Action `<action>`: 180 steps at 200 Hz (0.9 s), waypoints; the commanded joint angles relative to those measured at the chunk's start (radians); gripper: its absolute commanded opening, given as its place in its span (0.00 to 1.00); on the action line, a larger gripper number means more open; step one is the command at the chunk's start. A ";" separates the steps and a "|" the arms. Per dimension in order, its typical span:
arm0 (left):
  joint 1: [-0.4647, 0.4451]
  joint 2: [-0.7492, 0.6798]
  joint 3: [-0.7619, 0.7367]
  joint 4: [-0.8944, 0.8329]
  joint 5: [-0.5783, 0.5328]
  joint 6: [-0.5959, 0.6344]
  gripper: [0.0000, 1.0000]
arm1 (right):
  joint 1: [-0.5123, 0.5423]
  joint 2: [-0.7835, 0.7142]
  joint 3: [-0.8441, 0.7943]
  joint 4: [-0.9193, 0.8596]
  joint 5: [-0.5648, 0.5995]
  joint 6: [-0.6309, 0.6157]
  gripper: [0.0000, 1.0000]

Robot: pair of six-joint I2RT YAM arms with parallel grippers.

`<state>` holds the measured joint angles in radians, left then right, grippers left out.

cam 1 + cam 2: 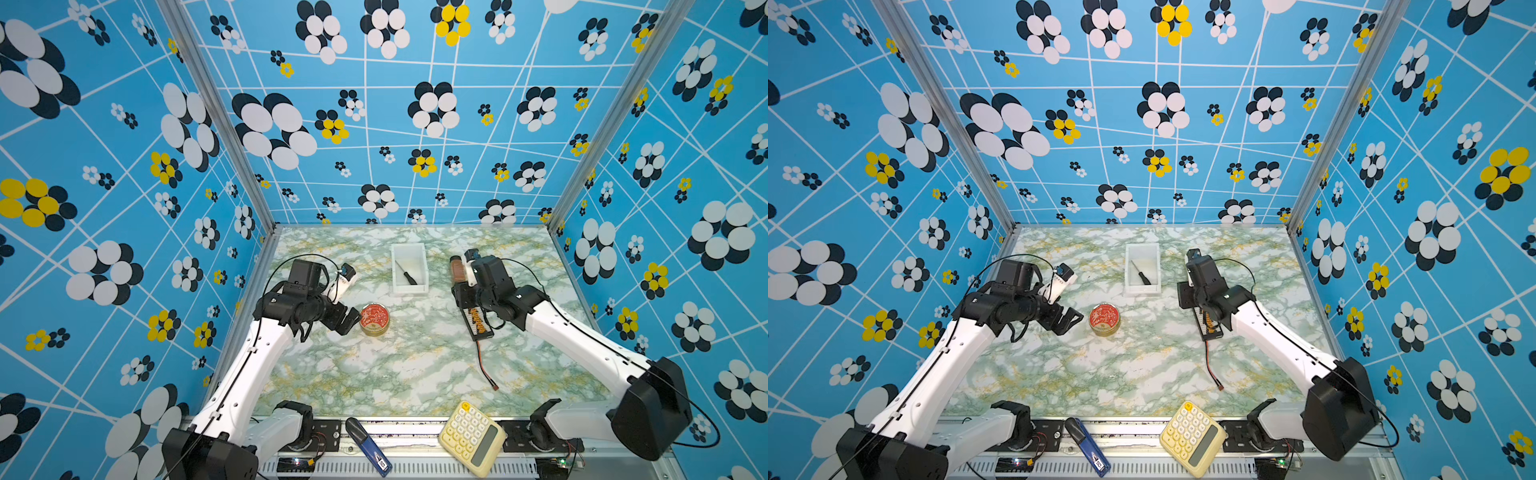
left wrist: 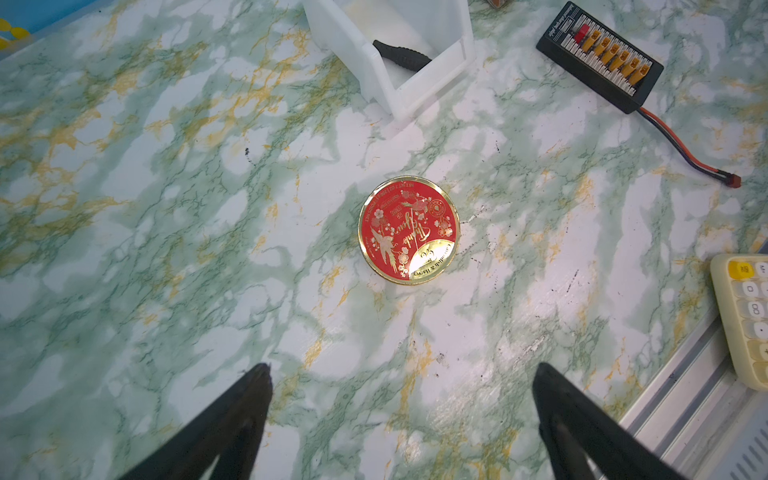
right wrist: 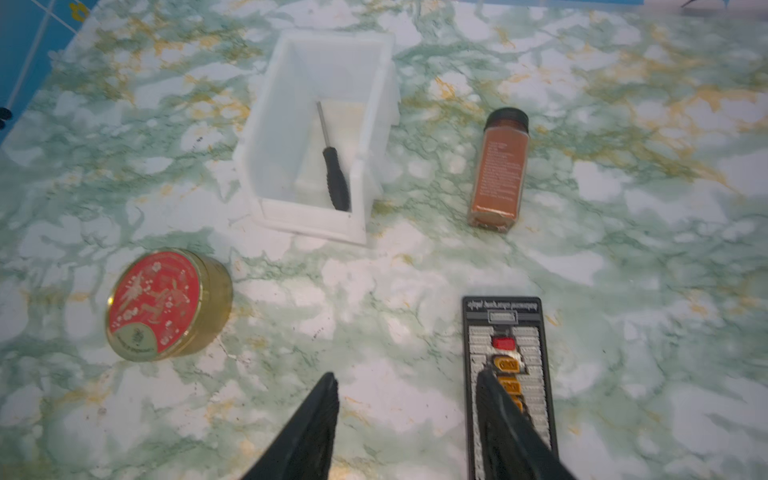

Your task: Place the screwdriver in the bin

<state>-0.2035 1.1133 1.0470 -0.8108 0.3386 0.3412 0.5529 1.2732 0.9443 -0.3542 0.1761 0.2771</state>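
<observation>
The left gripper [image 2: 403, 374] hung near the surface's [image 1: 415, 374] left edge with its fingers [image 2: 257, 382] spread wide and empty, just beside the red tin [image 1: 374, 318]. Toward the far edge, mid-surface, the bin [image 1: 409, 289] held the screwdriver [image 3: 334, 166], lying flat and diagonal inside, handle toward the near wall. It looked light, stiff and slim; the ribbed black handle would be the surest place to pinch, the thin shaft likely slippery. Right of the bin, the right gripper [image 3: 405, 384] hovered over the black connector board [image 3: 505, 316], fingers [image 3: 326, 390] partly apart, holding nothing.
</observation>
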 commanded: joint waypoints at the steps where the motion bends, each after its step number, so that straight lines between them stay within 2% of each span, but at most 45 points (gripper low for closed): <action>1: 0.010 0.024 -0.008 0.047 -0.020 -0.057 0.99 | -0.001 -0.141 -0.137 0.167 0.130 0.003 0.57; 26: 0.019 0.042 -0.006 0.098 -0.079 -0.120 0.99 | -0.002 -0.300 -0.295 0.300 0.263 0.008 0.75; 49: 0.035 0.063 -0.012 0.148 -0.155 -0.158 0.99 | -0.028 -0.389 -0.352 0.328 0.353 -0.002 0.81; 69: 0.072 0.070 -0.031 0.217 -0.195 -0.225 0.99 | -0.090 -0.389 -0.315 0.235 0.320 0.035 0.82; 86: 0.125 0.051 -0.080 0.320 -0.186 -0.309 0.99 | -0.120 -0.364 -0.288 0.191 0.298 0.047 0.83; 104: 0.180 0.011 -0.173 0.474 -0.173 -0.395 0.99 | -0.145 -0.331 -0.282 0.203 0.278 0.047 0.84; 120: 0.212 -0.027 -0.287 0.650 -0.209 -0.449 0.99 | -0.185 -0.296 -0.304 0.261 0.261 0.034 0.84; 147: 0.237 -0.016 -0.423 0.854 -0.280 -0.454 0.99 | -0.270 -0.243 -0.363 0.405 0.257 -0.005 0.85; 180: 0.249 0.023 -0.590 1.166 -0.306 -0.435 0.99 | -0.382 -0.169 -0.358 0.444 0.224 0.000 0.87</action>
<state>0.0334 1.1145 0.5468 0.0402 0.0769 -0.0799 0.2245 1.0740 0.5968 0.0044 0.4278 0.2920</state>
